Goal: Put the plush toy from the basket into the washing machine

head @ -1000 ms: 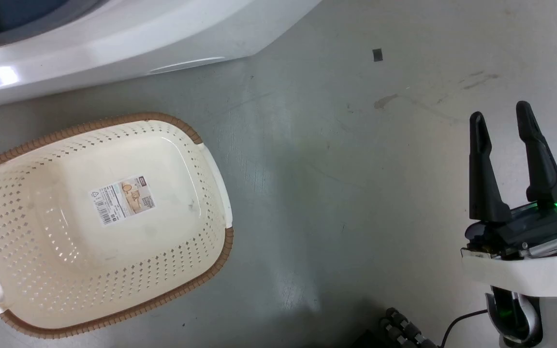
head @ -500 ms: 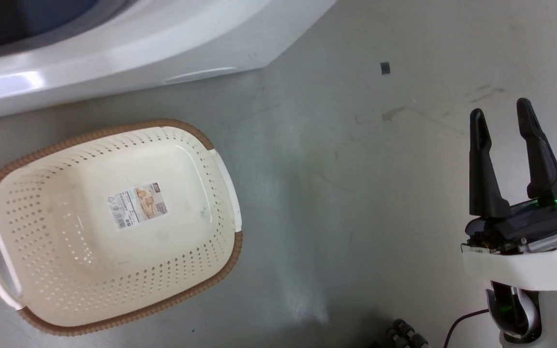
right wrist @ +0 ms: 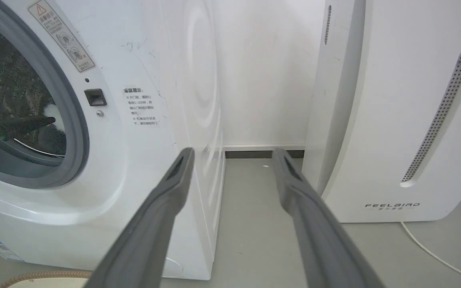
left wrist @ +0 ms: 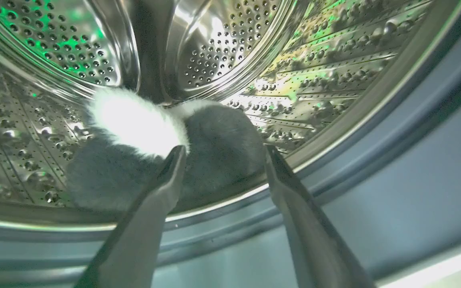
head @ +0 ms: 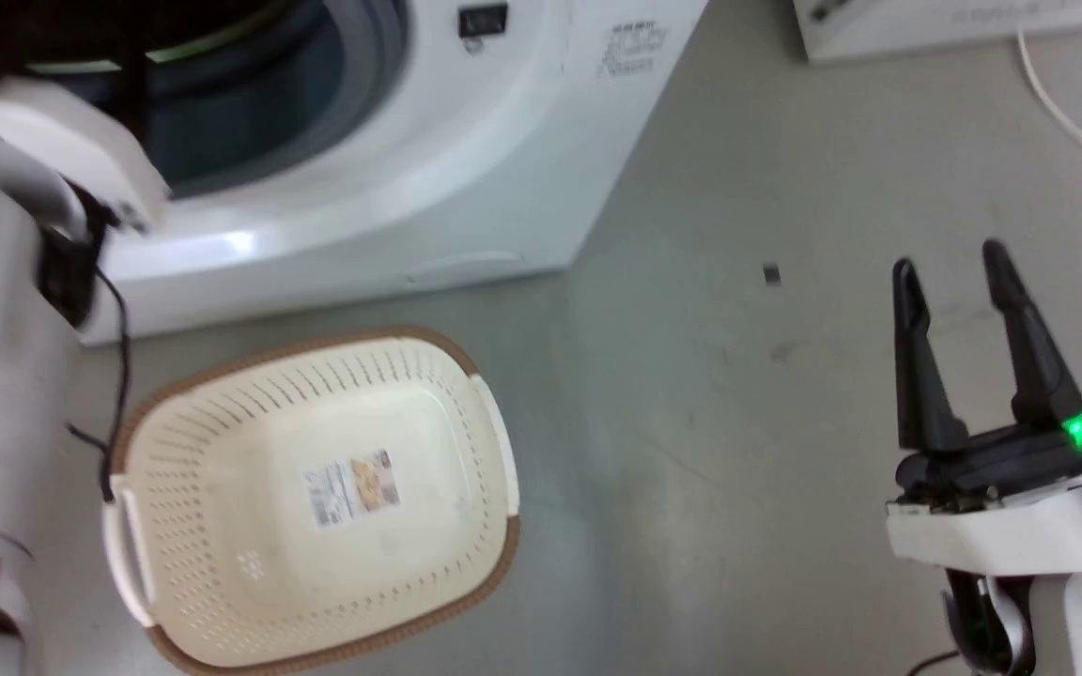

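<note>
The plush toy (left wrist: 214,160), black with a white furry patch, lies on the floor of the washing machine's (head: 428,178) steel drum (left wrist: 222,48). My left gripper (left wrist: 224,151) is open just in front of the toy, at the grey porthole rim, holding nothing. In the head view my left forearm (head: 43,160) reaches into the porthole. The cream basket (head: 494,563) sits on the floor before the machine, showing only its paper label (head: 351,486). My right gripper (head: 950,260) hovers open at the right, away from both; in its own view the right gripper (right wrist: 233,153) faces the gap between the washing machine (right wrist: 154,120) and the white appliance.
The white FEELBIRD appliance (right wrist: 394,120) stands right of the machine, with a narrow floor gap between them. A white cable (head: 1067,113) trails on the floor at the far right. A small dark mark (head: 771,274) lies on the grey floor.
The head camera has tilted up, bringing the machine's porthole and my left forearm into the picture. The right gripper stays open in about the same pose.
</note>
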Robot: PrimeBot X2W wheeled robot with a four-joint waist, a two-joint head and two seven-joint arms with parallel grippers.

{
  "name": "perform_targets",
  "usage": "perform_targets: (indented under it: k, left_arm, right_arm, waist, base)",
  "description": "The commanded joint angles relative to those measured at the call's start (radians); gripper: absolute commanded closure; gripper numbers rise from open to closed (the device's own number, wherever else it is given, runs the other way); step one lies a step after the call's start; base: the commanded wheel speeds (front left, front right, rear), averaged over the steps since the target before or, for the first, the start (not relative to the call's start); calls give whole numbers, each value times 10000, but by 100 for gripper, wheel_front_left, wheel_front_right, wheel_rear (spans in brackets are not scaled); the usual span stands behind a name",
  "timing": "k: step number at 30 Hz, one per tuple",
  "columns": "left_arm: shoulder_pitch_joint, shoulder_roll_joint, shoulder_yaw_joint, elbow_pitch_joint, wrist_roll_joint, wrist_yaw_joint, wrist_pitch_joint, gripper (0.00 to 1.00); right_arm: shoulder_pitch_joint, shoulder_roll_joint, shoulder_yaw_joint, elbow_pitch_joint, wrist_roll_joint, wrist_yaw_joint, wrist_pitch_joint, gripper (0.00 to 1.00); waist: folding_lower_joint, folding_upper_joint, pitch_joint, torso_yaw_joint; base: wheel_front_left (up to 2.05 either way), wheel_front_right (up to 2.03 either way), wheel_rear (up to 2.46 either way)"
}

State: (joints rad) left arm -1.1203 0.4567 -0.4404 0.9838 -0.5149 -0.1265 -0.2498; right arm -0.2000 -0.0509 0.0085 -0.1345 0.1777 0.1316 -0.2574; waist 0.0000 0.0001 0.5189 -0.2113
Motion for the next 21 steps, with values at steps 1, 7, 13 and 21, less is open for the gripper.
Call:
perform_targets:
  k: [1, 7, 13, 21]
  left_arm:
    - [405, -95, 92, -157, -103, -42, -93, 0]
    - [2814, -578, 1204, -2780, 27, 419, -116, 0]
    - [5391, -1291, 2412, -5570, 482, 885, -118, 0]
    - [8445, -2212, 3530, -7939, 1263, 1421, -119, 0]
  right_arm:
    - [181, 7, -18, 69, -116, -9, -44, 0]
    - [637, 7, -75, 275, -413, -9, -44, 0]
    - [1076, 7, -161, 420, -616, -9, -44, 0]
    - [1662, 7, -198, 587, -717, -9, -44, 0]
  waist:
    - [0, -1, -1020, 521]
    - [0, -1, -2193, 1052]
    - [0, -1, -3075, 1521]
    - [0, -1, -3959, 1858]
  base:
    - [0, 0, 0]
    - [0, 0, 0]
    - [0, 0, 0]
    - [0, 0, 0]
